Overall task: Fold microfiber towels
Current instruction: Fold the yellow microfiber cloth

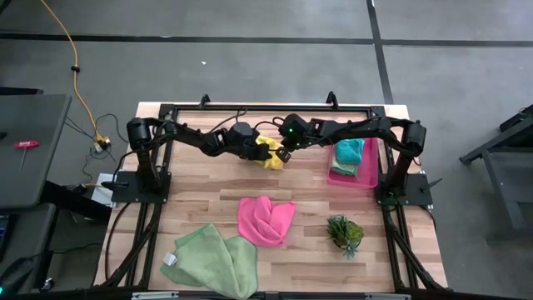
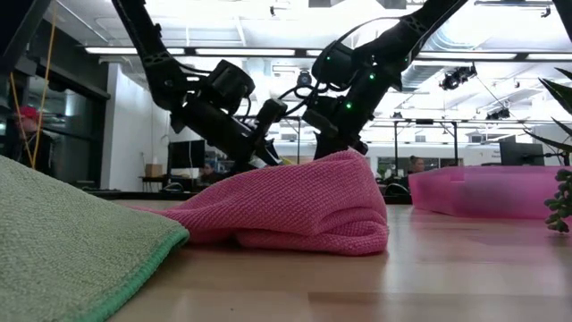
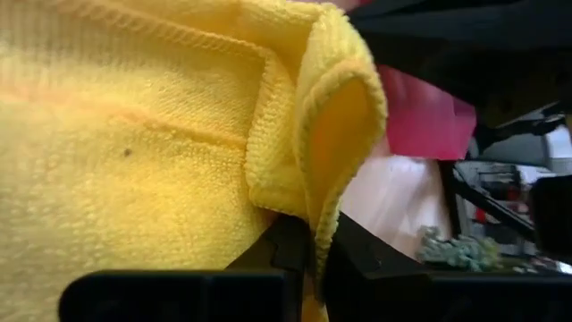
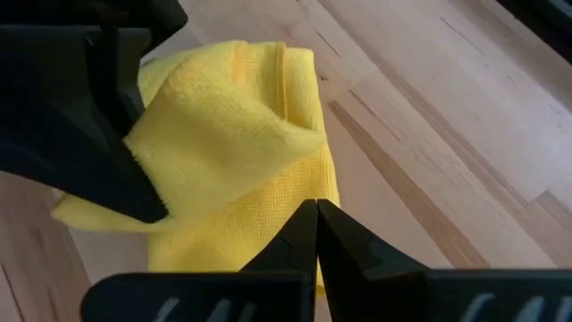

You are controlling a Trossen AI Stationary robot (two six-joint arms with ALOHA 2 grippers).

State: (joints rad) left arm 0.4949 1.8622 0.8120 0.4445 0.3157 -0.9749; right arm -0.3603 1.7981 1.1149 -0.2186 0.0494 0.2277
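Observation:
The yellow towel lies bunched at the far middle of the table, between my two grippers. My left gripper is at its left side and shut on it. My right gripper is at its right side and shut at its edge. The hot pink towel lies crumpled at the table's middle. Two pale green towels lie overlapped at the near left. The teal towel lies in the pink tray. In the low view the pink towel hides both grippers' fingertips. My left gripper pinches a doubled-over hemmed edge of the yellow towel between its two fingers. The fold stands up from the fingers and the rest of the cloth spreads slack beyond it. My left gripper comes from the table's left. My right gripper has its shut fingertips on the yellow towel's right edge, coming from the table's right and slanting down. Whether a layer is between the fingers, I cannot tell. The towel lies folded over itself on the wood.
A small spiky green plant stands at the near right. The pink tray stands at the far right, by the right arm's base. Bare wood shows between the yellow towel and the pink towel.

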